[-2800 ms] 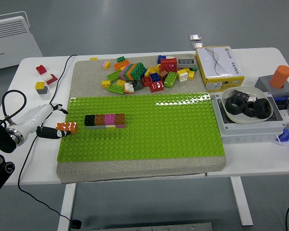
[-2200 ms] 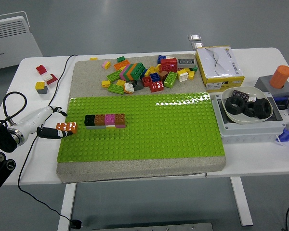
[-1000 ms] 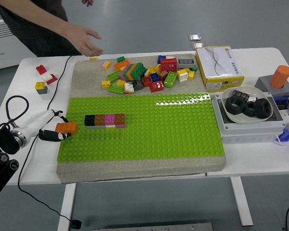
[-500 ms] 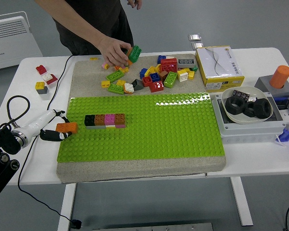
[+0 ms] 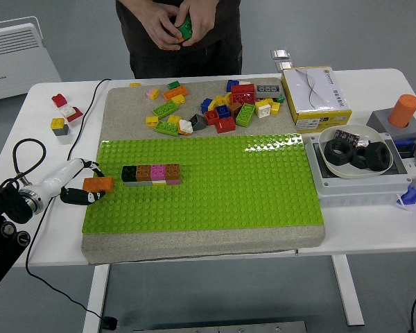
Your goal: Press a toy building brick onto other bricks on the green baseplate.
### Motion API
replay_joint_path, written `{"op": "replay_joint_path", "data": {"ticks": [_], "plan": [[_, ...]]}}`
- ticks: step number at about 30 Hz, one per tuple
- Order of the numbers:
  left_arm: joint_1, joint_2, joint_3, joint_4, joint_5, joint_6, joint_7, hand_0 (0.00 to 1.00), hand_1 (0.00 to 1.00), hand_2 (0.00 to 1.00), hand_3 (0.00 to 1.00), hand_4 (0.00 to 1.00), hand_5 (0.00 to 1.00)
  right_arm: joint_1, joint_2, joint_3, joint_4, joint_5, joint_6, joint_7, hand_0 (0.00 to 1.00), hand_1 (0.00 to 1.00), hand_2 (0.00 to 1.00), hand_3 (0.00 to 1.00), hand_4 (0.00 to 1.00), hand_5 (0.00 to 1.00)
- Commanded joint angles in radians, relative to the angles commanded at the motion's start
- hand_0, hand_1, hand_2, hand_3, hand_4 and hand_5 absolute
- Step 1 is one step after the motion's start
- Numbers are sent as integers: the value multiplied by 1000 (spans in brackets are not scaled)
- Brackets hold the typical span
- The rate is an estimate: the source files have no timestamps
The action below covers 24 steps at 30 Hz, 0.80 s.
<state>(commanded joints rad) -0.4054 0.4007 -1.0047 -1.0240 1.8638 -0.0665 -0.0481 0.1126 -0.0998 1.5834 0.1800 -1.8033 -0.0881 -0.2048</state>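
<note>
My left hand [image 5: 80,184] comes in from the left edge and is shut on an orange brick [image 5: 98,184] at the left edge of the green baseplate [image 5: 229,187]. The brick is just left of a row of black, brown, pink and red-brown bricks [image 5: 151,173] on the plate, with a small gap between. Loose bricks [image 5: 208,107] lie in a pile behind the plate. A person at the far side holds a green and orange brick stack [image 5: 185,29] in both hands above the table. My right hand is out of view.
A yellow and white box [image 5: 314,97] stands at the back right. A grey tray with a white bowl of black rings [image 5: 357,154] sits on the right, an orange cylinder [image 5: 403,109] behind it. A few bricks [image 5: 61,111] lie at the far left. A black cable [image 5: 90,104] crosses the left side.
A person came to the far side, picked a green and orange brick stack from the pile and lifted it to chest height. My left hand with the orange brick shifted only slightly.
</note>
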Motion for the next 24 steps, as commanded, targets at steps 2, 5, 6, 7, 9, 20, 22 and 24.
{"op": "replay_joint_path", "data": {"ticks": [2, 5, 6, 7, 9, 20, 22, 24], "plan": [[-1, 0, -3, 0, 0, 2, -1, 903, 901, 860, 486, 741, 17, 1, 0, 0, 0, 0, 0, 0, 696, 681, 755, 811, 820, 998], [-3, 0, -10, -3, 3, 6, -2, 903, 901, 860, 486, 741, 17, 2, -1, -1, 0, 1, 0, 0, 696, 681, 755, 811, 820, 998], [-3, 0, -12, -5, 4, 7, -2, 903, 901, 860, 486, 741, 17, 2, -1, -2, 0, 1, 0, 0, 696, 681, 755, 811, 820, 998], [-4, 0, -14, -6, 5, 7, -2, 903, 901, 860, 486, 741, 17, 2, -1, -2, 0, 2, 0, 0, 696, 681, 755, 811, 820, 998], [-5, 1, -21, -12, 6, 6, -2, 903, 904, 860, 487, 739, 21, 3, -2, -3, 0, 2, 0, 0, 697, 682, 753, 810, 820, 998], [-1, 7, -73, -95, -59, -37, 36, 905, 909, 872, 496, 736, 28, 3, -5, -5, 0, 3, -1, 0, 696, 681, 752, 807, 818, 998], [4, -1, -88, -122, -80, -52, 52, 905, 909, 872, 496, 736, 28, 3, -5, -3, 0, 1, -1, 0, 696, 681, 752, 807, 818, 998], [11, -19, -109, -154, -101, -69, 77, 905, 909, 872, 496, 736, 28, 2, -7, 2, 0, -3, 0, 0, 696, 681, 752, 807, 818, 998]]}}
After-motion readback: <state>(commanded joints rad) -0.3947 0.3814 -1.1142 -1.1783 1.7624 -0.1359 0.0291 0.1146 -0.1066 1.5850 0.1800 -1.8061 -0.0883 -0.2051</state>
